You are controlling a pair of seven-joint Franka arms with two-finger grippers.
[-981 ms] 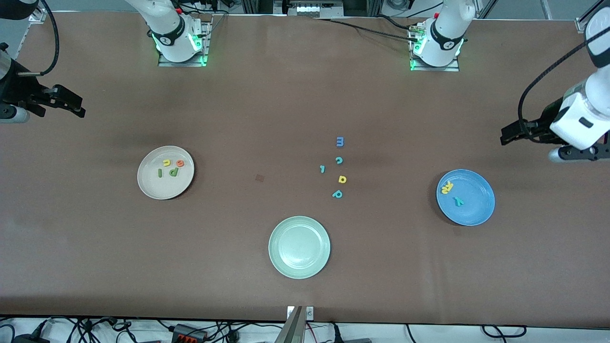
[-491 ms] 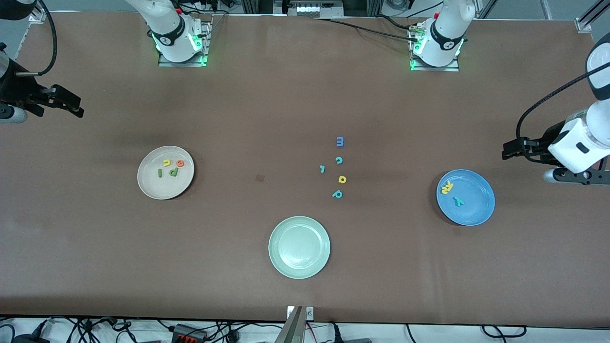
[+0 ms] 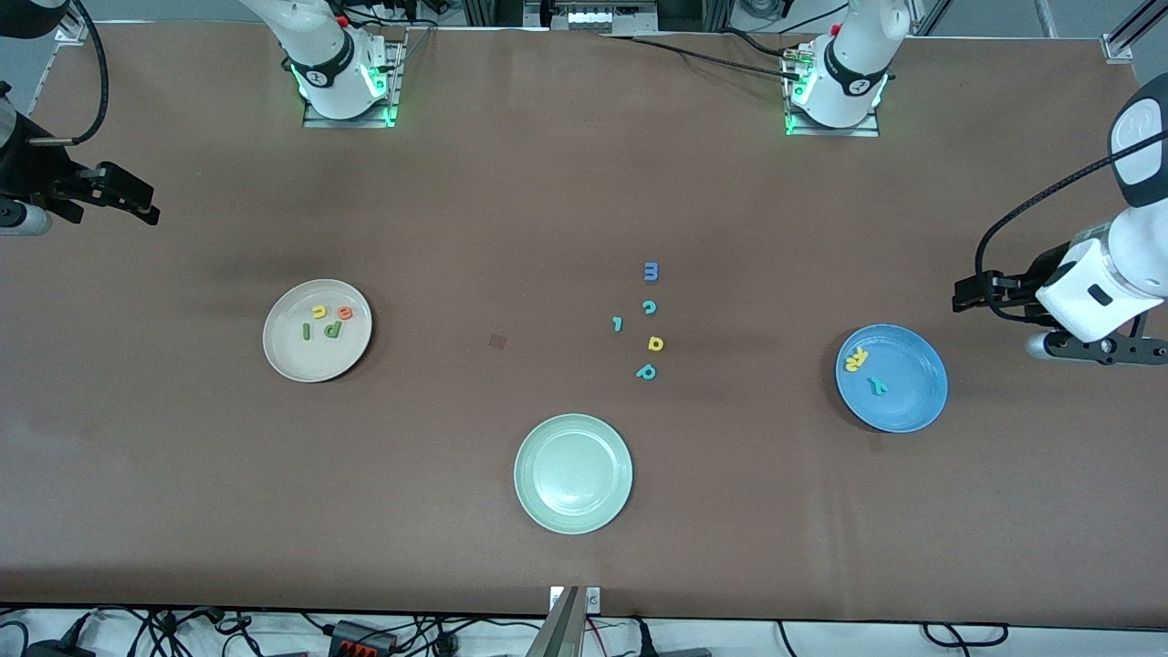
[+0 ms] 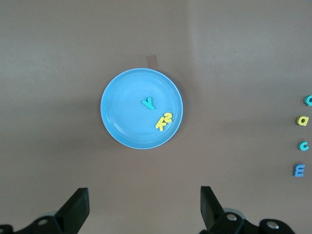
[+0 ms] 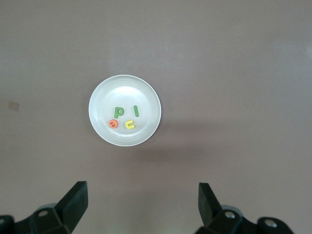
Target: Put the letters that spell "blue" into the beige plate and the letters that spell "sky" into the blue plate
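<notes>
A robotics lab, set up for tabletop handling trials. A wide table [image 3: 547, 182] under a plain brown cover fills the front view. 2 white arms stand on metal base plates bolted along its far edge, the left arm's base [image 3: 835, 100] and the right arm's base [image 3: 342, 87], each lit by green status lights. Black cables [image 3: 712, 50] trail across the cover to the bases. More cables and a power strip [image 3: 360, 634] lie on the floor along the near edge, and aluminium framing [image 3: 1127, 32] shows at the corner by the left arm.
</notes>
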